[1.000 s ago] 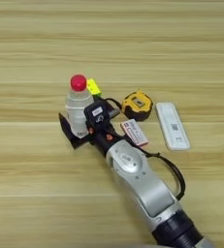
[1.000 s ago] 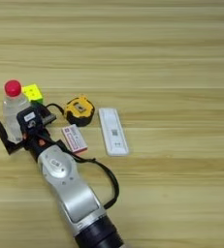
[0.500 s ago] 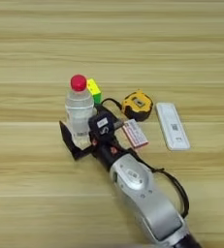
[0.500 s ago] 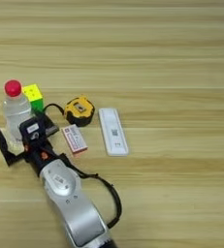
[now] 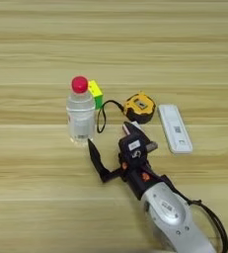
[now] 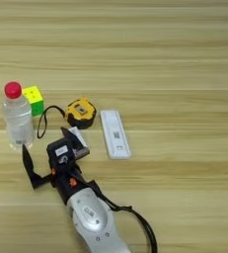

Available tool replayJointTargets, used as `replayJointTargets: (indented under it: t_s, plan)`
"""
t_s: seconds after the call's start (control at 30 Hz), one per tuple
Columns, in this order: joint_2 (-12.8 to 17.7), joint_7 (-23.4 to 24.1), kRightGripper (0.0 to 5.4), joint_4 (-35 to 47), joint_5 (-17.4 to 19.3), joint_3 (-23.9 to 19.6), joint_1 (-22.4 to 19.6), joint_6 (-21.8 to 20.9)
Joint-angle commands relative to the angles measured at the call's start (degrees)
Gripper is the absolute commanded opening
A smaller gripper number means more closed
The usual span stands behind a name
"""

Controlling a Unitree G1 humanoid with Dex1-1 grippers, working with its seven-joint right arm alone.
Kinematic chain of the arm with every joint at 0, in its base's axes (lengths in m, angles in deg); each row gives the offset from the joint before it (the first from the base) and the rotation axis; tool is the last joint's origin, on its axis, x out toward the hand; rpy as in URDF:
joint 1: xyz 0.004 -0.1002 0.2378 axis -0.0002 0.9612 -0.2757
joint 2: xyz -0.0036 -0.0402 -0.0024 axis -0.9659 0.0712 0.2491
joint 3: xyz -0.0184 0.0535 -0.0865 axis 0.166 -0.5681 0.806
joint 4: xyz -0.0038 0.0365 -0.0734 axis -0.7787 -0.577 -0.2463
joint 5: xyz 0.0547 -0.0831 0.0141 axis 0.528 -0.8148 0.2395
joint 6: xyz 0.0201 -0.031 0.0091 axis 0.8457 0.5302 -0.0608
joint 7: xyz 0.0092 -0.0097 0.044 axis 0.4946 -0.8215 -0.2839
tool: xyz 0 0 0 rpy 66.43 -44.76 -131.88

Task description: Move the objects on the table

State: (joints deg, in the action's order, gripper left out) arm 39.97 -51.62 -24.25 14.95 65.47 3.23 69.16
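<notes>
**Red-capped bottle standing free beside spread jaws**

Red marks the cap of the clear bottle [image 5: 81, 115], which is seen upright on the light wood tabletop [image 5: 113, 44], with the small puzzle cube [image 5: 95, 93] just behind it. The yellow-black tape measure [image 5: 139, 107] lies to the bottle's right, its black strap [image 5: 103, 115] looping toward the bottle. The flat white oblong device [image 5: 174, 128] is set further right, apart from the rest. The small white-red box [image 6: 78, 138] is largely covered by the gripper housing, only an edge being visible.

The right gripper [image 5: 114, 152] is positioned just in front of and to the right of the bottle. Its jaws are spread apart and nothing is held between them; the left finger [image 5: 96, 160] points toward the bottle's base, close to it but not clearly touching.

A risk is judged from this closeness: a tall, narrow bottle could be tipped by a sideways brush of that finger, and the cube behind it could be knocked. The strap could also be snagged and the tape measure dragged if the arm is swept across it.
</notes>
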Motion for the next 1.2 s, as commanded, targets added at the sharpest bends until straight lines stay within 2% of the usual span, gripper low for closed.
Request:
replayJointTargets:
  t_s: [0.03, 0.23, 0.4, 0.63, 0.9, 1.2]
  plan:
    - [0.8, 0.3, 5.38, 5.8, -1.2, -0.9, 1.8, -1.2]
    - [0.8, 2.0, 5.38, 6.4, -1.4, -4.7, 4.1, -2.2]
    - [0.0, 3.4, 5.38, 4.2, -0.5, -9.3, 2.7, -2.9]
    - [-1.0, 3.4, 5.38, -0.7, 0.8, -14.1, -2.5, -3.7]
    - [-1.7, 2.5, 5.38, -11.7, 2.6, -18.1, -12.8, -4.7]
    - [-1.5, 1.4, 5.38, -22.3, 3.7, -21.3, -19.5, -6.9]
